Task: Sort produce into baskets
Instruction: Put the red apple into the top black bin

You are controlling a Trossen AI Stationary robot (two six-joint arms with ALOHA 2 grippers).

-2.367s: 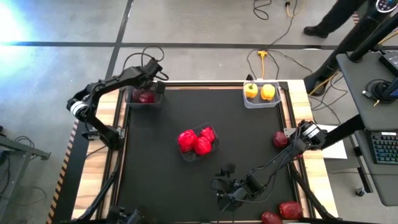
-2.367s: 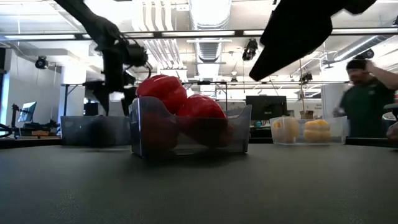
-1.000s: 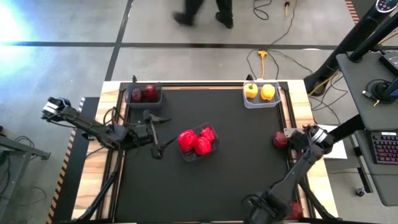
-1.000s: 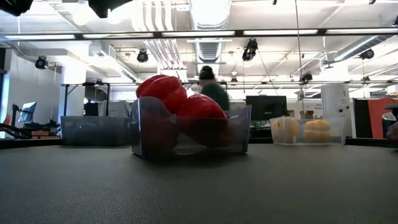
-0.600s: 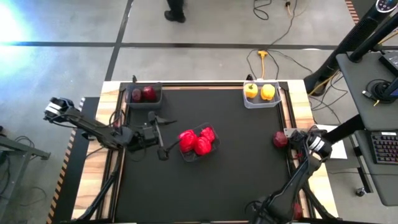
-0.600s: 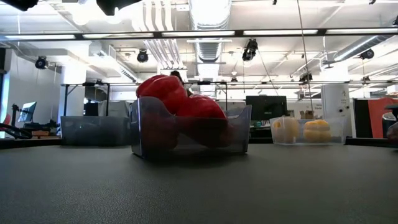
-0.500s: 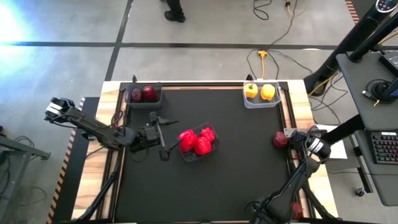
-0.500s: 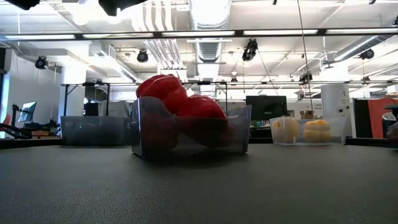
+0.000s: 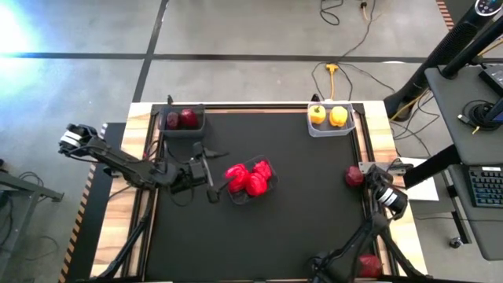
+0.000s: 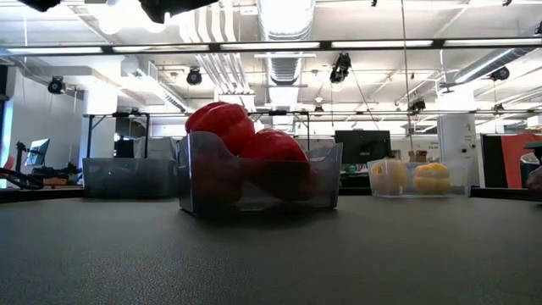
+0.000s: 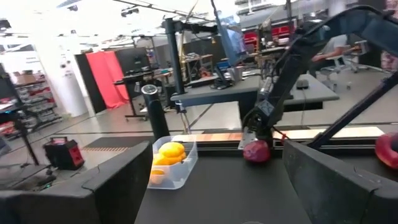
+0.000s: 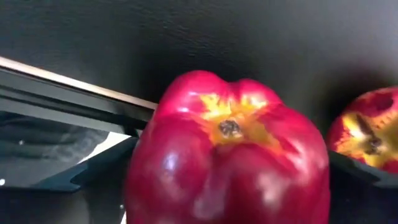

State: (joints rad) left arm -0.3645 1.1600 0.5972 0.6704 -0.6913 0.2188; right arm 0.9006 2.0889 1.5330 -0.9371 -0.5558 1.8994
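glossy maroon apple (image 12: pixel 227 165), stem dimple yellowish, sits at the table's near right edge; your right gripper (image 9: pixel 346 266) straddles it, jaw state unreadable. left gripper (image 9: pixel 211 174) spread wide beside the clear tub (image 9: pixel 253 196) of red peppers (image 9: pixel 250 178).

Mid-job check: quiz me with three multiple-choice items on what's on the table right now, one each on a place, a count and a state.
1. Where is the loose maroon fruit?
A. in the centre tub
B. at the table's right edge
C. in the dark tub

2. How many yellow peppers are in view?
A. one
B. two
C. four

3. How is the left gripper?
A. open and empty
B. shut on a pepper
C. shut on a tub rim

Answers: 1 B, the high view shows it by the right edge. 2 B, two sit side by side in one clear tub. 3 A, the left wrist view shows its fingers wide apart with nothing between them.
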